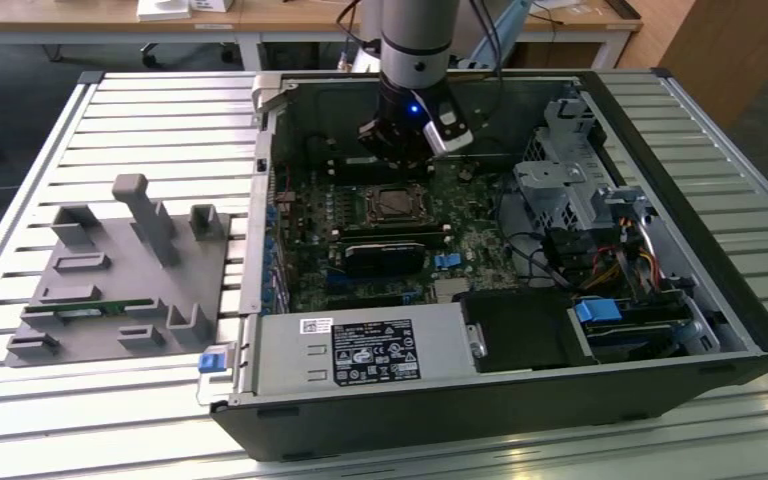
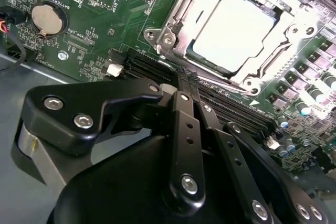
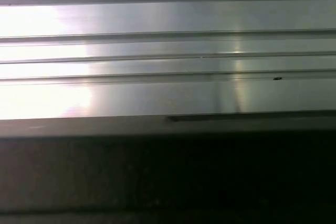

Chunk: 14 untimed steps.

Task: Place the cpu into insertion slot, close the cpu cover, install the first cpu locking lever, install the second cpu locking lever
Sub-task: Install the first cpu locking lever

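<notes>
Item: cpu [image 2: 236, 30], pale square face, seated in the insertion slot [image 1: 395, 204] at board centre. Item: cpu cover [image 2: 283, 40], silvery frame, lying flat around the chip, apparently closed. Item: gripper [image 1: 404, 150], hanging at 12 o'clock of the socket inside the open computer case [image 1: 704, 300] on the slatted worktop [image 1: 157, 120]; its fingers are shut on nothing. Step in hand, I judge: the locking levers. That calls for a precise descent onto a thin lever beside the frame.
</notes>
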{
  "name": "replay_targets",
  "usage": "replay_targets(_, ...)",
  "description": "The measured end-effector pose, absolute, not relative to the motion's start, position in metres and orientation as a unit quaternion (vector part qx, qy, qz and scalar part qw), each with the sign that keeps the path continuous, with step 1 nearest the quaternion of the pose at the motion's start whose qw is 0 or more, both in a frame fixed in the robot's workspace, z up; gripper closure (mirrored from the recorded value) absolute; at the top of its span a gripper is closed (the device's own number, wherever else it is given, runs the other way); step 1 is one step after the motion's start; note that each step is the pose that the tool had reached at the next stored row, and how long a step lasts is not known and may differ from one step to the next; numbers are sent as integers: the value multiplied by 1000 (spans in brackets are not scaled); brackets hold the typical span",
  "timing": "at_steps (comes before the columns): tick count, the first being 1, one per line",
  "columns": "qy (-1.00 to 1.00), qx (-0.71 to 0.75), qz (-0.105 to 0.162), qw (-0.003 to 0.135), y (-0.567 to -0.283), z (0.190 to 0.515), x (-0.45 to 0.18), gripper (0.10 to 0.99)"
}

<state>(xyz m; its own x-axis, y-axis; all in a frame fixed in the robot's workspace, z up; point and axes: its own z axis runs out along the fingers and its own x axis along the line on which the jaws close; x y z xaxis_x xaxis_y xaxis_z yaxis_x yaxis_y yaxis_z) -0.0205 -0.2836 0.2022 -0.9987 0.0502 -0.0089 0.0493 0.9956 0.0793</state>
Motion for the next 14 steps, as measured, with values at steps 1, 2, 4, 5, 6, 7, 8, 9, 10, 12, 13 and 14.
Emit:
replay_targets(1,999,25,40,5,-284,202,-20,980)
replay_targets(2,999,25,40,5,-284,201,-20,980)
replay_targets(4,999,25,39,4,-284,200,-20,980)
replay_targets(5,999,25,39,4,-284,200,-20,980)
replay_targets(6,999,25,39,3,-284,199,-19,980)
replay_targets(7,999,25,39,3,-284,199,-19,980)
replay_targets(8,999,25,39,3,-284,198,-19,980)
replay_targets(9,999,25,39,2,-284,198,-18,980)
replay_targets(10,999,25,39,2,-284,198,-18,980)
replay_targets(12,999,25,40,3,-283,197,-18,980)
replay_targets(13,999,25,40,3,-284,198,-18,980)
replay_targets(14,999,25,39,2,-284,198,-18,980)
